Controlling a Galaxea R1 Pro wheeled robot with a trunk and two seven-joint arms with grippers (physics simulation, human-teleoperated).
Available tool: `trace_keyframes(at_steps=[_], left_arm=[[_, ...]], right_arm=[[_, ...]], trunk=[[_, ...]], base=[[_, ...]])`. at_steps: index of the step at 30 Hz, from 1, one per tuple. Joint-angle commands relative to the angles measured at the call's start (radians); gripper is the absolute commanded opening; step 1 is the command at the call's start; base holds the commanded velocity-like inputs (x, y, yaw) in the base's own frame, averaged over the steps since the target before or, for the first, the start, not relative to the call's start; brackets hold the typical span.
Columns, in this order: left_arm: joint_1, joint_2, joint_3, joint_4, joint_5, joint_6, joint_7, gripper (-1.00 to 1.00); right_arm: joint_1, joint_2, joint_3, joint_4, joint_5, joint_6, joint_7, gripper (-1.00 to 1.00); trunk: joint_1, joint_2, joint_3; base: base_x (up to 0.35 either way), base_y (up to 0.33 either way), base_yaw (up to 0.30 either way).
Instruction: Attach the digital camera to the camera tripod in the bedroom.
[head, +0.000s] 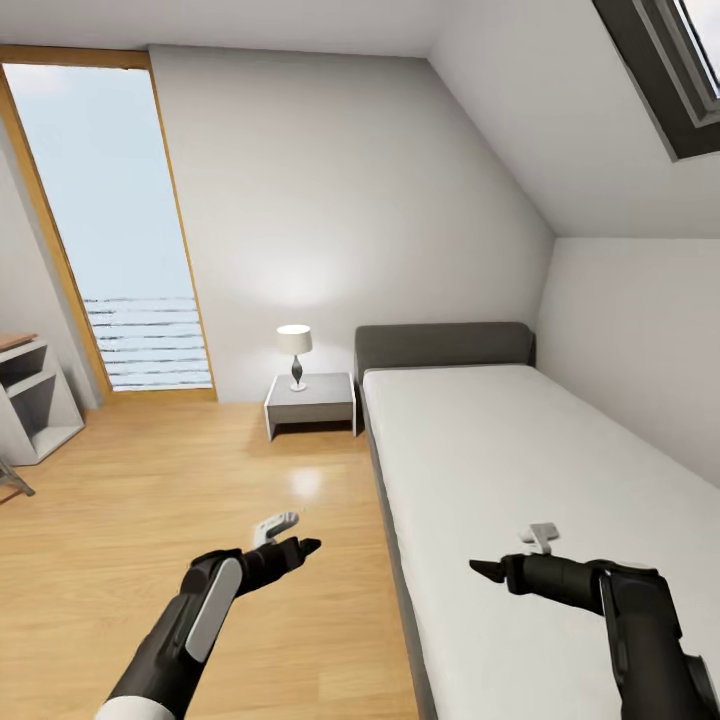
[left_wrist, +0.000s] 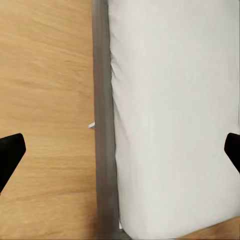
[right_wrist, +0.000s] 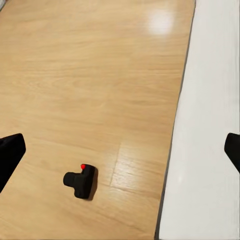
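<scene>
The digital camera (right_wrist: 80, 182), small and black with a red dot on top, lies on the light wood floor beside the bed in the right wrist view, well beyond my fingertips. In the head view my left forearm covers that spot. My left gripper (head: 300, 548) hangs open over the floor near the bed's edge, with nothing between its fingers. My right gripper (head: 485, 570) is open and empty above the white mattress (head: 520, 470). A slim grey leg with a dark foot (head: 14, 482) pokes in at the left edge. It may belong to the camera tripod; I cannot tell.
The grey bed frame (head: 390, 520) runs along the right side of the room. A grey nightstand (head: 310, 402) with a lit lamp (head: 295, 352) stands by the headboard. A tall wood-framed window (head: 110, 230) and a desk shelf (head: 35, 400) are at the left. The sloped ceiling holds a skylight (head: 680, 70).
</scene>
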Motion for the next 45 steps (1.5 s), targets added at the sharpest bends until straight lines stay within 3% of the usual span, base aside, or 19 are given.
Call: trace_keyframes(at_steps=[1,2,5,12,30,45], left_arm=[[-0.001,-0.003,-0.018,-0.009,-0.002,0.004,0.0,1.0],[-0.001,-0.01,-0.052,-0.024,-0.006,0.003,0.001,1.0],[-0.001,-0.022,-0.094,-0.041,-0.007,0.002,0.001,1.0],[-0.001,-0.045,-0.135,-0.055,-0.005,0.002,0.001,1.0],[-0.002,-0.053,-0.145,-0.059,0.0,0.005,0.022,1.0],[-0.002,-0.052,-0.142,-0.059,0.0,0.009,0.075,1.0]], right_arm=[[-0.001,0.003,-0.002,-0.005,0.007,0.01,-0.005,1.0],[-0.001,0.009,-0.001,-0.012,0.004,0.016,-0.033,1.0],[-0.001,0.022,0.001,-0.021,0.002,0.021,-0.07,1.0],[-0.001,0.036,0.0,-0.029,0.001,0.026,-0.111,1.0],[-0.001,0.044,0.003,-0.032,-0.006,0.028,-0.117,1.0],[-0.001,0.045,0.003,-0.031,-0.006,0.027,-0.116,1.0]], trunk=[[0.0,-0.001,-0.001],[0.0,-0.001,-0.001],[0.0,-0.001,-0.001],[0.0,-0.001,-0.001],[0.0,-0.001,-0.001],[0.058,-0.106,-0.048]], base=[[0.0,0.0,0.0],[0.0,0.0,0.0],[0.0,0.0,0.0],[0.0,0.0,0.0],[0.0,0.0,0.0],[0.0,0.0,0.0]])
